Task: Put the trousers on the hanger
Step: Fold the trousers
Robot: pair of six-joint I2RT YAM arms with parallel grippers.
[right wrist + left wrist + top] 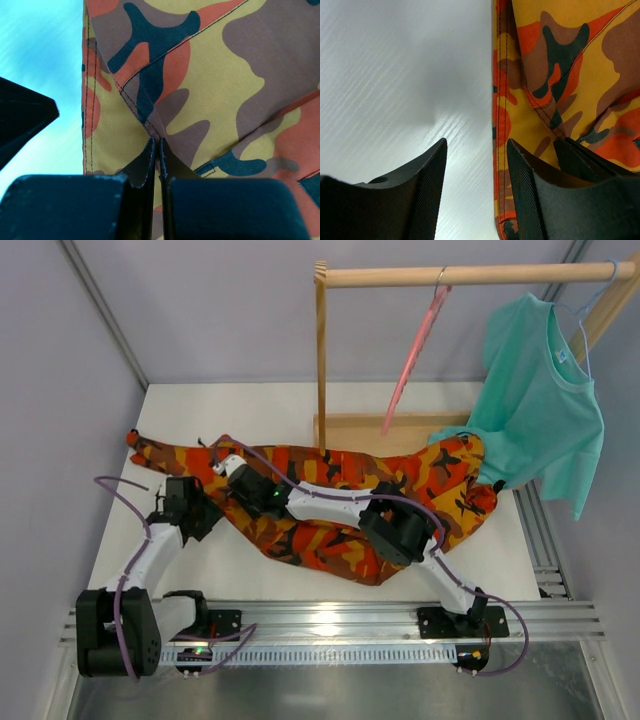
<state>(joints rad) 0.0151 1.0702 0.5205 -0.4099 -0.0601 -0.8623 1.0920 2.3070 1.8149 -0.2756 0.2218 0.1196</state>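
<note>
The camouflage-print cloth trousers (320,545) lie spread left to right on the white table (200,410), and my arms hide their middle. My right claw (155,145) is clenched with its tips on the cloth; I cannot tell if any is caught. The left claw (476,150) is released, straddling the hem. The thin pink-coral hanger (412,355) hangs on the far wooden rail (470,275).

Open table (220,410) beyond trousers (340,468); rack post (321,360), T-shirt (540,390) crowd right.

A white counter (200,410) carries a wooden rack (321,360) at its far side. Plain pale grey walls (60,360) stand behind the rack and to its left. Well in front of the rack, aluminium rails (340,615) edge the counter and catch a bright glare.
</note>
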